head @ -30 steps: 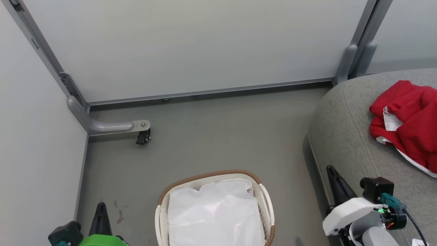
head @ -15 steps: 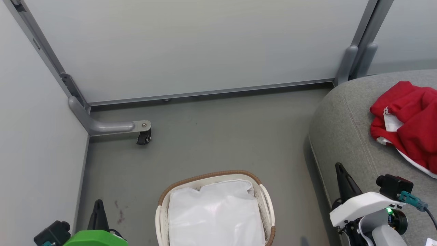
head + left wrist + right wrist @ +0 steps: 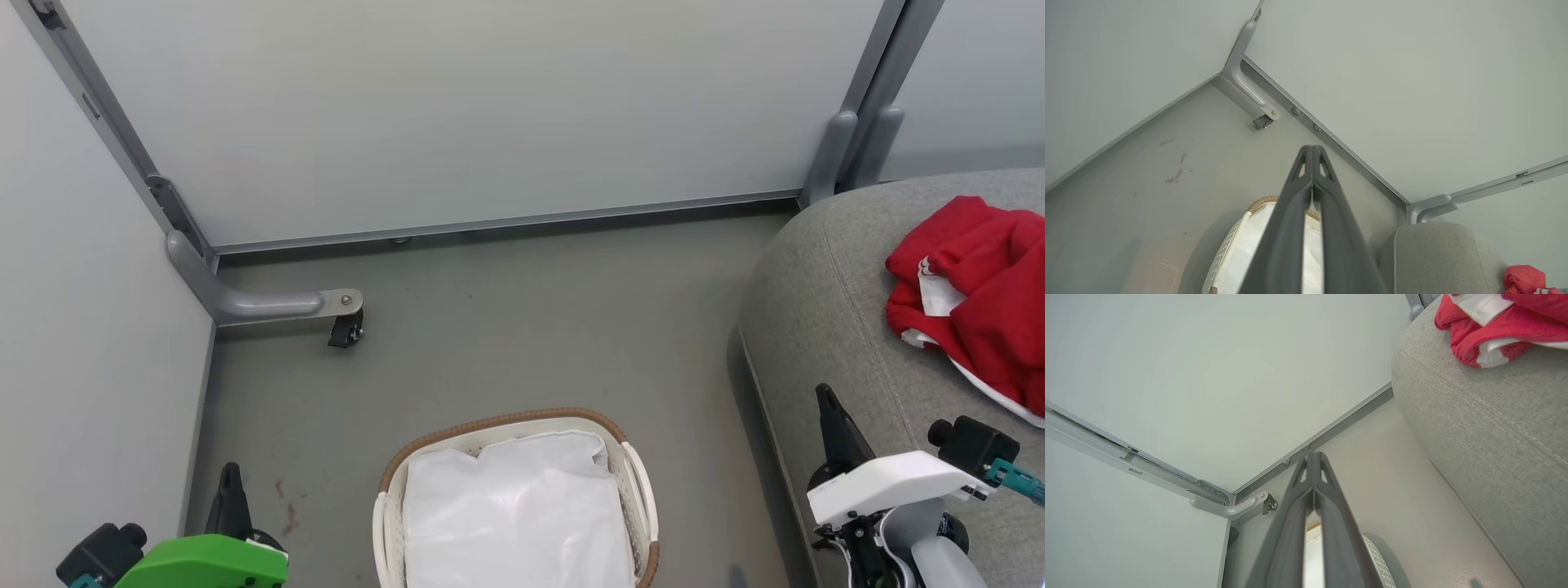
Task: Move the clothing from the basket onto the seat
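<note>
Clothing (image 3: 976, 306): red heap with white trim, lying on top of the seat (image 3: 824, 327) toward its far right side and cut off by the head view's right edge; long axis runs from near the seat's back down toward the robot. Seat: grey, stitched seam, standing just right of the basket (image 3: 500, 420). Basket: on the floor (image 3: 506, 327), centre front, a white liner cloth (image 3: 514, 514) spread flat across its inside. Right gripper (image 3: 826, 404): fingers pressed together, carrying nothing, at the seat's near-left edge; the clothing lies ahead and to its right, up on the cushion. Left gripper (image 3: 231, 482): likewise closed and empty, left of the basket, well apart from the clothing. The right arm is the nearer. Judgement: transfer looks complete; whether anything lies under the liner cannot be told.
</note>
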{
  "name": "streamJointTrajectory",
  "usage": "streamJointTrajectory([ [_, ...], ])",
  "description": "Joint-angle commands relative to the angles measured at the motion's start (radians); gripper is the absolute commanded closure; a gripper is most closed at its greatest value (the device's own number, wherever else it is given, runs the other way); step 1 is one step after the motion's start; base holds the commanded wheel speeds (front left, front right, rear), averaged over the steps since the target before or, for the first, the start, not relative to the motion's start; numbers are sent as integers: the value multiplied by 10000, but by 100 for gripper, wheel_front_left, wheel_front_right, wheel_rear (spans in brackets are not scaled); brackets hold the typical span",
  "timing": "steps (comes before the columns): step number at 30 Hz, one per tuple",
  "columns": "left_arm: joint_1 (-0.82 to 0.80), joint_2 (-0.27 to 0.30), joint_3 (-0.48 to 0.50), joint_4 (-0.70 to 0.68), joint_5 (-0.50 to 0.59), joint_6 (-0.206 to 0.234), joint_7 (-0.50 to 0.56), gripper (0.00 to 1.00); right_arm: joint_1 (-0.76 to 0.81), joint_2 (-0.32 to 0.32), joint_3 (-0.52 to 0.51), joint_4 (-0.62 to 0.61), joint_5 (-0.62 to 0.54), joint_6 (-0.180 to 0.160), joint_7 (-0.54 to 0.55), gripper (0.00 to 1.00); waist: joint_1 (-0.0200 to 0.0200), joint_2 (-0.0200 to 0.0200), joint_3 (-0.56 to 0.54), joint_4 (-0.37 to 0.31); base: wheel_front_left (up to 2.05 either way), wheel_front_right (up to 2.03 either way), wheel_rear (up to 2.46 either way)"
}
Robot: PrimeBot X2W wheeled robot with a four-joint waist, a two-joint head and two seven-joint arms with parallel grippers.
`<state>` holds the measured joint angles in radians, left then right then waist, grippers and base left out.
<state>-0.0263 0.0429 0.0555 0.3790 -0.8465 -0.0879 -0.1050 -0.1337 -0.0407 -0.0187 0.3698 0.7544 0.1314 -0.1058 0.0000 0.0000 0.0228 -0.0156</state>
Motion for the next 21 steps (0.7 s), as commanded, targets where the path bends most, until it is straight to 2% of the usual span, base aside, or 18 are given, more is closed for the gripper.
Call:
streamJointTrajectory([
  [1, -313, 57, 45, -190, -332, -54, 65, 100, -31, -57, -67, -190, 355, -4, 89, 100, 0, 0, -3, 3, 0, 0, 0],
  [21, -498, 73, 220, -541, -2528, -179, 704, 100, 66, -78, -339, -524, 2812, -5, 723, 100, 0, 0, -46, 37, 0, 0, 0],
])
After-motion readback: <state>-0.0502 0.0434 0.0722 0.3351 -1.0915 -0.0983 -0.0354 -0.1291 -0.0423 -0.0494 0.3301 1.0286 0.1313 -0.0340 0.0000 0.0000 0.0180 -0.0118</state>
